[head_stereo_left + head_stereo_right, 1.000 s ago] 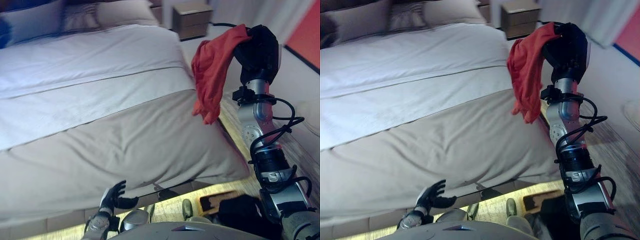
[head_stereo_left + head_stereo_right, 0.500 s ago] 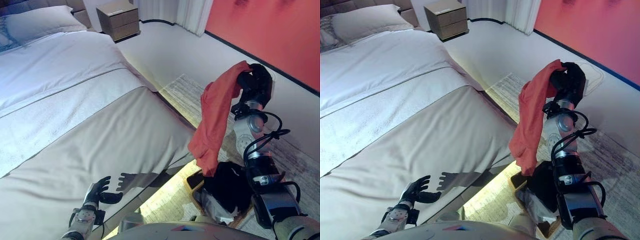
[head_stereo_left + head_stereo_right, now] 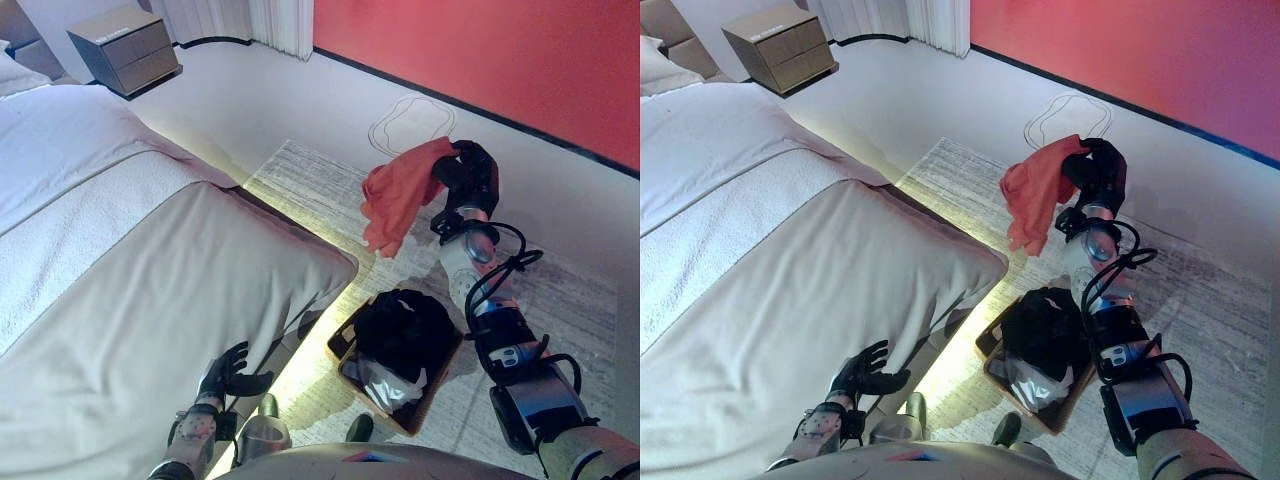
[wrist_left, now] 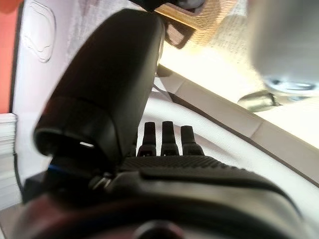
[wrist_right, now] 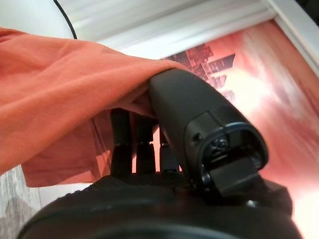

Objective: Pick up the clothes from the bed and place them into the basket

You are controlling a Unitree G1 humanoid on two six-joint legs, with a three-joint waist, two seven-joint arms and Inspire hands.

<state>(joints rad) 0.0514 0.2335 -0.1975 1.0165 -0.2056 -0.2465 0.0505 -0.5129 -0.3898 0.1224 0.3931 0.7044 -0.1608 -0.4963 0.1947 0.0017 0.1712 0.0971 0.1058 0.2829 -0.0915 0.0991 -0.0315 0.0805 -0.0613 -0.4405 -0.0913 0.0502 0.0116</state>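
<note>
Orange garment point(image 3: 398, 194) hung bunched from the right hand point(image 3: 470, 178), whose fingers and thumb were curled round its top, raised above the rug point(image 3: 560, 300) and just beyond the basket point(image 3: 432, 395). Soft and light, likely to drape and snag on the rim; a bunched top grip suits it. Basket already held dark clothes point(image 3: 403, 330). Left hand point(image 3: 226, 375) idle, fingers relaxed, by the bed point(image 3: 150, 290). Nightstand point(image 3: 122, 47) well apart.

A bedroom, by the look of it: a wide bed point(image 3: 130, 290) with white and beige covers fills the 9 o'clock side, a bedside cabinet point(image 3: 125, 48) stands at 11 o'clock, and a grey rug point(image 3: 330, 190) lies before a red wall point(image 3: 500, 50).
</note>
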